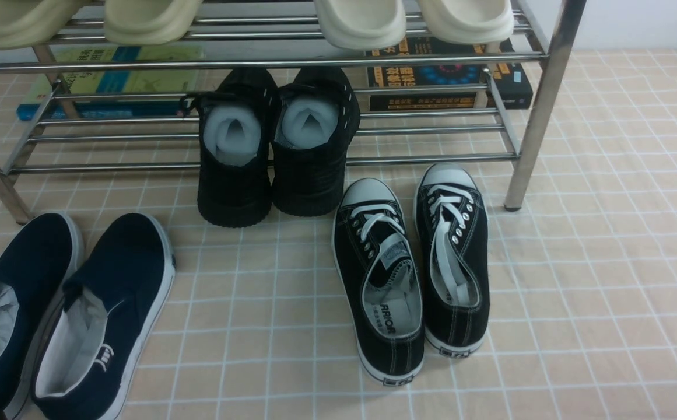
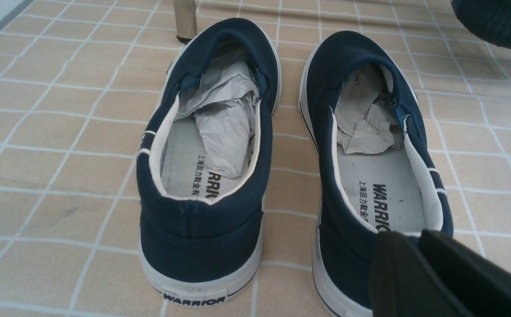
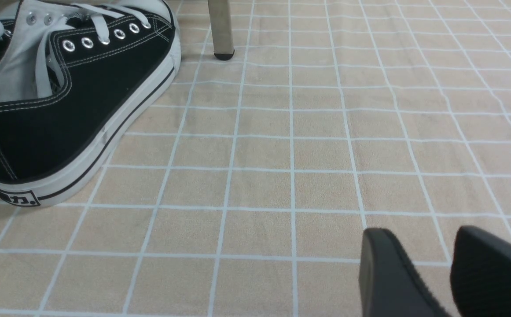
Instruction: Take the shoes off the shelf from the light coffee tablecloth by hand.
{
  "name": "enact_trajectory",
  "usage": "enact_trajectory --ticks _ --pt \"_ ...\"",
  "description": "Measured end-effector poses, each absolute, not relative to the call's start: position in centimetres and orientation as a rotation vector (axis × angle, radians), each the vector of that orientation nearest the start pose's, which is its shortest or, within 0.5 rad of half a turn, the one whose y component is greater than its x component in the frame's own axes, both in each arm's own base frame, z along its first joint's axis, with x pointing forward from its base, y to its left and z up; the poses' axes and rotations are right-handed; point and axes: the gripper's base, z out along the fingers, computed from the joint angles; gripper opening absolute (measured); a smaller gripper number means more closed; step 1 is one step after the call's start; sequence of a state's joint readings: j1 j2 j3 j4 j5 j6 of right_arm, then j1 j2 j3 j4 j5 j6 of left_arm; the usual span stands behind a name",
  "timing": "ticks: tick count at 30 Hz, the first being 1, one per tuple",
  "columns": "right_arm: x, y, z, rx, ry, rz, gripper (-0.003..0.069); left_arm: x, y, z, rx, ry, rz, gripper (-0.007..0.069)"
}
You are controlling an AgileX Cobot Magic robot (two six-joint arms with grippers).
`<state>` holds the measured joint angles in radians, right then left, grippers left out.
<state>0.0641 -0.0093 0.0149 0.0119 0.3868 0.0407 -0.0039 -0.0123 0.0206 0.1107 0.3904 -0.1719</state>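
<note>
The two navy shoes (image 1: 105,315) lie side by side on the light coffee tablecloth (image 1: 606,262) at the front left, toes toward the shelf (image 1: 256,61), off its bars. Crumpled paper fills both toes. In the left wrist view my left gripper (image 2: 413,235) sits at the heel rim of one shoe (image 2: 352,110), its fingers almost together with the rim at their tips; whether they pinch it does not show. The other shoe (image 2: 202,220) lies free beside it. My right gripper (image 3: 422,233) stands open over bare cloth. Neither gripper shows in the front view.
Black lace-up sneakers (image 1: 411,274) lie on the cloth right of centre. All-black foam-stuffed shoes (image 1: 277,146) lean on the shelf's lowest bars. Cream slippers (image 1: 361,20) sit on the upper tier. Books (image 1: 111,81) lie behind. A shelf leg (image 3: 221,26) stands near the sneakers.
</note>
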Motion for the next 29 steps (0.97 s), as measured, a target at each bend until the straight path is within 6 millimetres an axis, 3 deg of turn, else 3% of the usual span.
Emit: enact_trajectory --ticks 29 --pt "5.2 0.37 17.39 -0.016 1.877 0.083 0.024 5.2 0.38 17.21 -0.087 1.878 -0.005 0.0108"
